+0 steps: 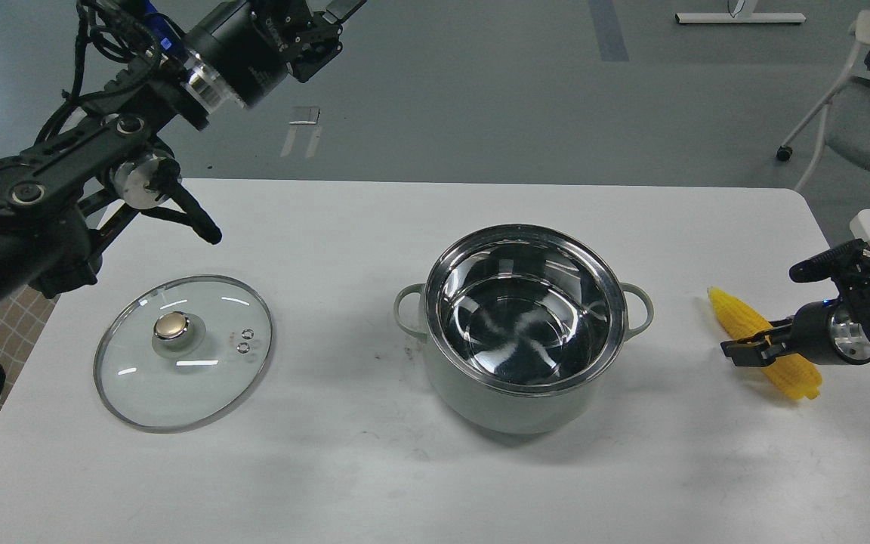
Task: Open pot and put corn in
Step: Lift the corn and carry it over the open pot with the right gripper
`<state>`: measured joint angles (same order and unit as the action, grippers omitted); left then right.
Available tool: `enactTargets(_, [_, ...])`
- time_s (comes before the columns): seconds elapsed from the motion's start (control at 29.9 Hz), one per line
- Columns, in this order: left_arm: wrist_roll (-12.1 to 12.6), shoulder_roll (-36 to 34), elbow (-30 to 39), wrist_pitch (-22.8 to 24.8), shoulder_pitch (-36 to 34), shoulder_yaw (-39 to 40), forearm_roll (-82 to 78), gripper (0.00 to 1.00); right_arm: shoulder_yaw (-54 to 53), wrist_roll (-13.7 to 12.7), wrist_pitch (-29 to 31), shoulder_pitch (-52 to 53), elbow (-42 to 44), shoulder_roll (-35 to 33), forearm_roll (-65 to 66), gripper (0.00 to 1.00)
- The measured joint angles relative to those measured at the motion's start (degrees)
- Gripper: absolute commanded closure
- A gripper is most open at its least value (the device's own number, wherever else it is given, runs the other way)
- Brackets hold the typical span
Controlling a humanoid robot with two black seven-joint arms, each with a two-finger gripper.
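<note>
Left gripper (329, 19): raised at the top edge beyond the table's far side, well apart from everything on it; partly cut off by the frame — whether its fingers are spread or pressed together cannot be told.
Glass lid (183, 352): lies flat on the left of the white table (344, 468), brass-coloured knob up, apart from the pot.
Pot (523, 326): pale grey-green, upright near the table's centre, uncovered; shiny steel interior holds nothing; one loop handle on each side.
Corn (763, 341): yellow cob lying on the table right of the pot, tip pointing away, well outside the pot.
Right gripper (754, 349): low over the cob's middle — dark fingers across it; a firm pinch cannot be confirmed.
</note>
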<state>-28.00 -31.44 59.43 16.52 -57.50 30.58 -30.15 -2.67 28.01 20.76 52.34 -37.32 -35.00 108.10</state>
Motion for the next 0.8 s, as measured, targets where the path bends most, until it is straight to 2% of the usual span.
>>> enactTargets(0.07, [0.0, 0.0, 0.0, 0.0, 0.0, 0.0, 0.0, 0.05, 0.0, 0.0, 0.0, -0.1, -0.3, 0.0, 0.0, 1.0])
enactTargets(0.27, [0.0, -0.2, 0.0, 0.0, 0.1, -0.1, 0.0, 0.05, -0.4, 0.0, 0.0, 1.0, -3.8, -1.8, -0.3, 1.0])
enactTargets(0.57, [0.0, -0.4, 0.0, 0.2, 0.1, -0.1, 0.0, 0.05, -1.2, 0.0, 2.4, 17.5, -12.9, -5.2, -1.3, 1.0])
enactTargets(0.8, [0.0, -0.2, 0.0, 0.0, 0.3, -0.1, 0.0, 0.05, -1.1, 0.0, 7.0, 27.2, -17.8, 0.9, -1.5, 1.0])
